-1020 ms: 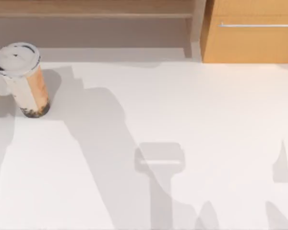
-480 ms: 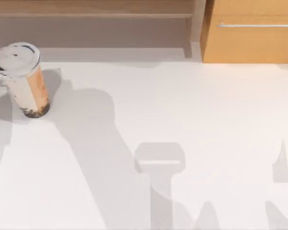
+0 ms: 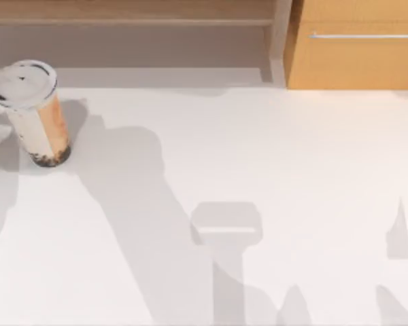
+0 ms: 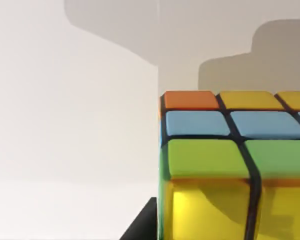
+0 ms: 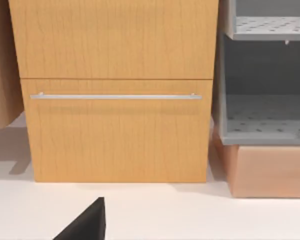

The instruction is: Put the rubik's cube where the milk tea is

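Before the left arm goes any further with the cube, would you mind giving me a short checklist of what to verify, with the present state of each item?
1. Milk tea upright at the table's left: ok.
2. Target spot free for the cube: ok, the milk tea leaves the table open.
3. Rubik's cube close before the left wrist camera: ok.
4. Left gripper's hold on the cube: cannot tell, only a dark finger tip shows beside it.
5. Right arm out of the way, facing the wooden drawer cabinet: ok.
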Available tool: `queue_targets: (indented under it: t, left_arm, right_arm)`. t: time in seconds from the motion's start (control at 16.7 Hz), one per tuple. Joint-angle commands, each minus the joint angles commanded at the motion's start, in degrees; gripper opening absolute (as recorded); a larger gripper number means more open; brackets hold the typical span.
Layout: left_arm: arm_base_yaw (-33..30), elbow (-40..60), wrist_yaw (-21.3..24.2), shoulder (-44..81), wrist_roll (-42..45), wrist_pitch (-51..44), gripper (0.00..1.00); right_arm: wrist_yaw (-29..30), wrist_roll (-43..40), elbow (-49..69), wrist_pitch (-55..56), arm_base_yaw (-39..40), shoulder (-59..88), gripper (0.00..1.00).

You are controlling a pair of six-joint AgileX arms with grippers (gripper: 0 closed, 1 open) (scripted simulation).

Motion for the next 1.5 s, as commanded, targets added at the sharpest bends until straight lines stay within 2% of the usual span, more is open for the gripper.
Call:
queue_targets:
  t: [0.42, 1.2, 1.5]
  left_arm:
    - [-0.3, -0.6, 1.6, 1.0, -2.3, 3.6, 0.0]
    - [-0.3, -0.6, 1.6, 1.0, -2.3, 3.6, 0.98]
    - [-0.3, -0.6, 1.6, 1.0, -2.3, 3.6, 1.0]
  right_arm:
    - [0.0, 0.0, 0.0, 0.0, 0.0, 0.0, 1.0]
    - [0.0, 0.0, 0.0, 0.0, 0.0, 0.0, 1.0]
    - [0.0, 0.0, 0.0, 0.0, 0.0, 0.0, 1.0]
